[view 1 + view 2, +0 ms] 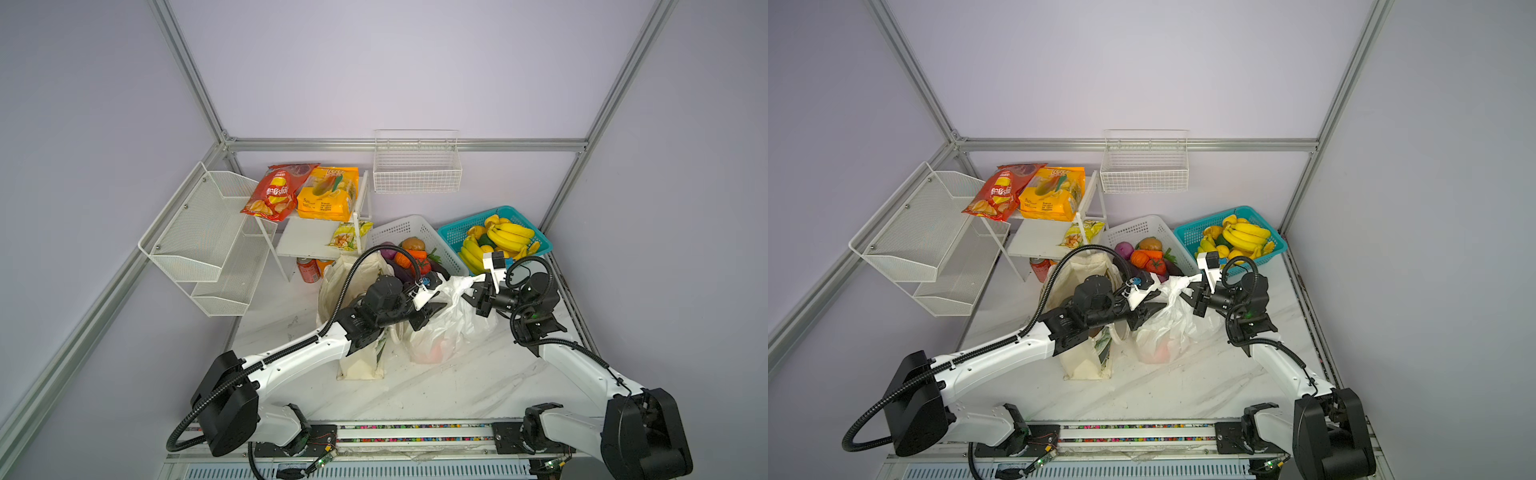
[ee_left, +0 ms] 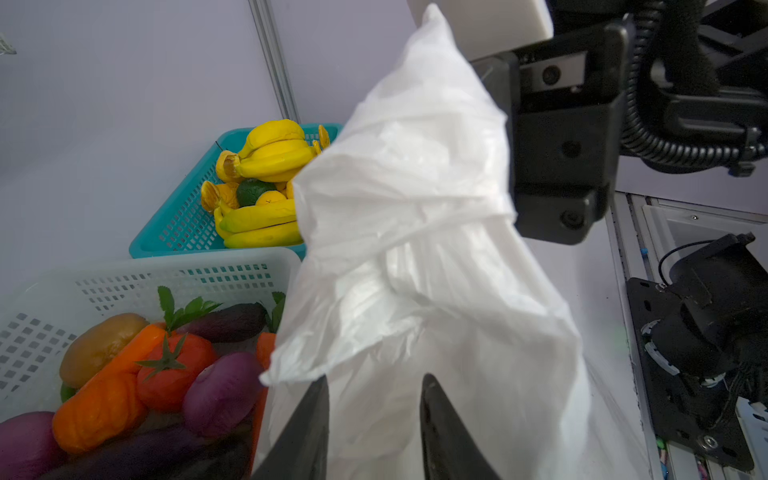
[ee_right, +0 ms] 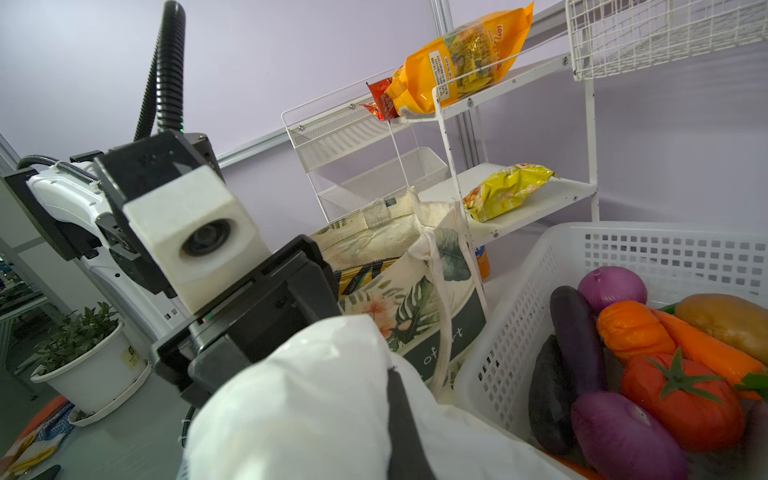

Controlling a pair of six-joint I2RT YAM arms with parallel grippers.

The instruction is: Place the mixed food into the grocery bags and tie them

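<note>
White arm links (image 1: pixel 299 353), black joints (image 1: pixel 382 299) (boxy bases), corrugated black cables (image 1: pixel 347 286), white camera housing (image 3: pixel 195 232).

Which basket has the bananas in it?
The teal basket at the back right; the white lattice basket beside it holds vegetables, and the wire basket on the wall looks empty.

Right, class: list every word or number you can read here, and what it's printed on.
"of", on the tote; the word after it is partly hidden.
Too blurred or small to read: print on the orange packet, the red packet and the yellow packet.
</note>
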